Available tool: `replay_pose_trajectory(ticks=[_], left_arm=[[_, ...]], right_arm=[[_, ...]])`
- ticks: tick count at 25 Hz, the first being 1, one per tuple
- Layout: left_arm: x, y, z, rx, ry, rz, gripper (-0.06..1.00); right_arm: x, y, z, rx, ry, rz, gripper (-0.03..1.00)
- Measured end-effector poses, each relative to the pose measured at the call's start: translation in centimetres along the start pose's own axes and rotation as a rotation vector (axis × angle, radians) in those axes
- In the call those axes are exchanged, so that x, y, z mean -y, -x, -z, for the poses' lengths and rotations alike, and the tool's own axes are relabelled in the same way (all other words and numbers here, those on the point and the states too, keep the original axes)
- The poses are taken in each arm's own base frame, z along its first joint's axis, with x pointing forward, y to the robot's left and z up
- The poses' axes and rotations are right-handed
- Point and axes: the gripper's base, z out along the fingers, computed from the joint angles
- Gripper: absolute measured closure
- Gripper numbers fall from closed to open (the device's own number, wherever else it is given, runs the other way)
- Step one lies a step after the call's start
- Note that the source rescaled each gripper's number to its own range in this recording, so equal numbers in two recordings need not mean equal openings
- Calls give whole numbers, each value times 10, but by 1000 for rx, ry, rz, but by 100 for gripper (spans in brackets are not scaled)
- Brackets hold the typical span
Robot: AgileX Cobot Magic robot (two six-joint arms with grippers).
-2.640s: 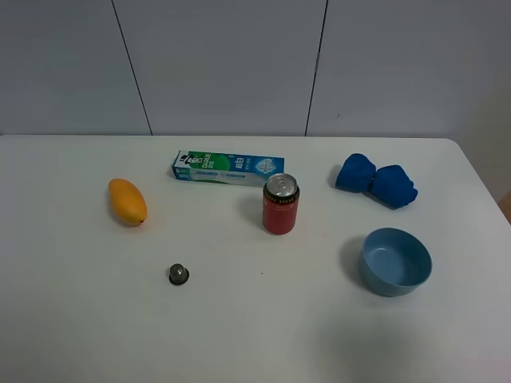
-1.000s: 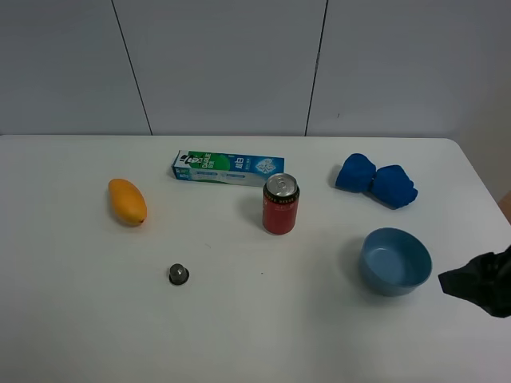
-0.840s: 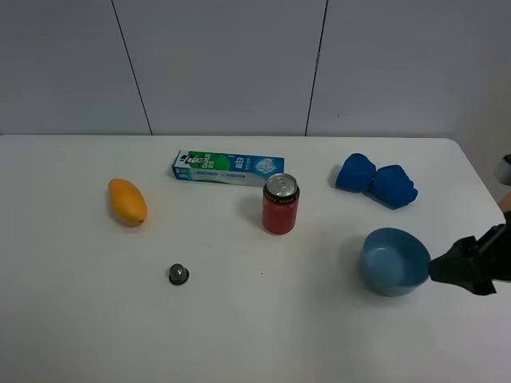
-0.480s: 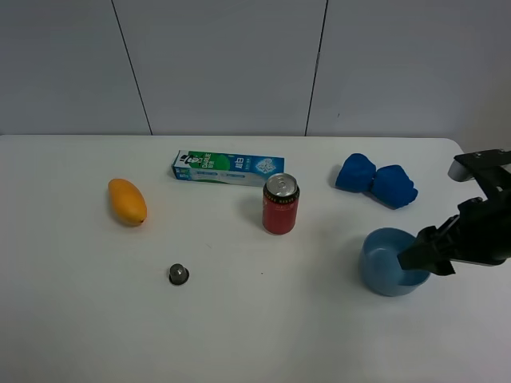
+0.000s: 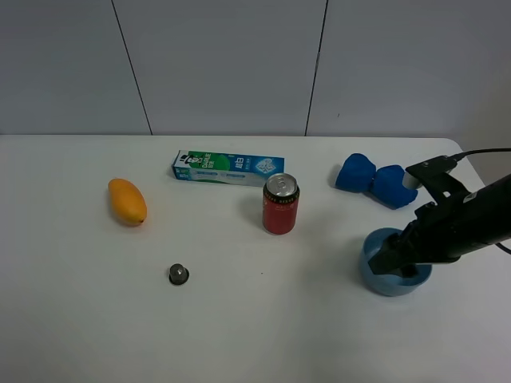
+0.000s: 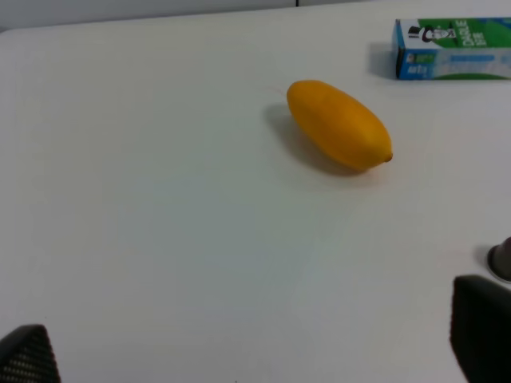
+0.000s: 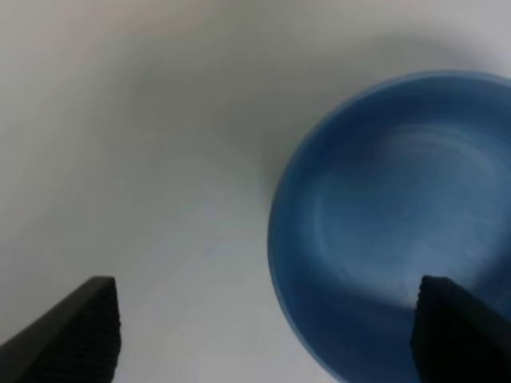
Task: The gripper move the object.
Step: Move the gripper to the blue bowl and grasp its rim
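A blue bowl (image 5: 390, 286) stands upright on the white table at the right; it fills much of the right wrist view (image 7: 399, 215) and looks empty. My right gripper (image 5: 391, 263) reaches in from the right and hovers over the bowl. It is open, jaws wide apart (image 7: 271, 339), one finger (image 7: 84, 323) over bare table and the other over the bowl, holding nothing. My left gripper (image 6: 255, 355) is open and empty above the table, near an orange mango (image 6: 339, 125). The left gripper is out of the exterior view.
A red can (image 5: 280, 204) stands mid-table. A toothpaste box (image 5: 229, 167) lies behind it. The mango (image 5: 128, 202) is at the left, a small dark cap (image 5: 179, 274) in front of it. A crumpled blue cloth (image 5: 375, 181) lies behind the bowl.
My right arm has come in from the right edge and moved left until its gripper is over the blue bowl. The objects have not moved.
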Motion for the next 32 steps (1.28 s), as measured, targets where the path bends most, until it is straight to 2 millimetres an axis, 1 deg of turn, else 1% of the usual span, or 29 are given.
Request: replay_pose_trajectory(ticks=[7,13,15,18,19,22,24,27,32], left_arm=[[0,0,0,0,0,0,-6],[0,0,0,0,0,0,-6],[0,0,0,0,0,0,-6],[0,0,0,0,0,0,-6],[0,0,0,0,0,0,-6],[0,0,0,0,0,0,-6],[0,0,0,0,0,0,-6],[0,0,0,0,0,0,-6],[0,0,0,0,0,0,-6]], right_arm=[[-5,6,-32,-56,1,58,18],[-4,6,-58,-105,-6,67,18],[-2,5,-63,-113,-9,65,18],[-1,7,-64,-100,-21,65,18],[-1,7,-64,-95,-25,65,20],[-1,7,-64,-94,-26,66,33],[-1,7,-64,-94,-26,66,40],[-1,7,-65,-97,-25,66,44],[1,2,-76,-147,-9,56,53]])
